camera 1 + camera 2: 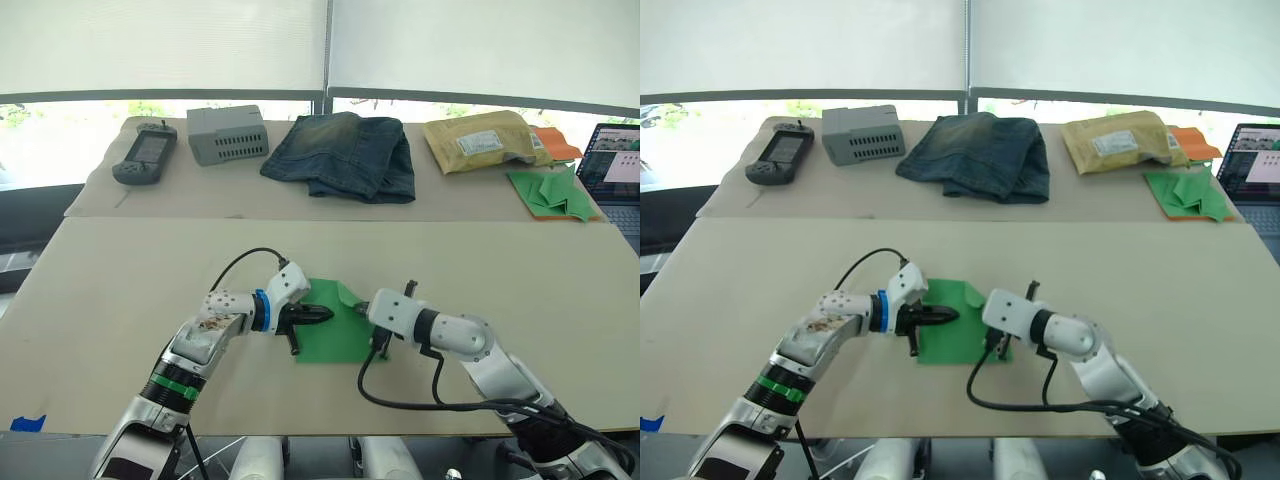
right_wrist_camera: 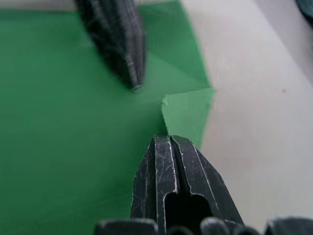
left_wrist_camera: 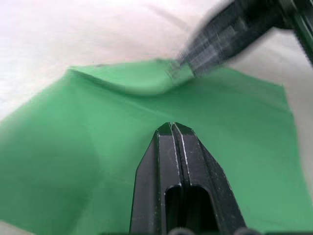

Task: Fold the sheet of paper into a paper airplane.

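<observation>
The sheet of paper [image 1: 332,330] lies flat on the table [image 1: 120,290], near the middle of its near edge, with its far right corner folded over into a small flap. The left end effector [image 1: 322,315], fingers pressed together and empty, is moving over the sheet's middle. The right end effector [image 2: 168,138], closed on the paper, sits at the flap's edge. This looks like the first corner fold; next, the flap probably needs pressing flat into a crease.

Beige table [image 1: 120,290] under bright windows [image 1: 70,135] with lowered white blinds [image 1: 160,45].
</observation>
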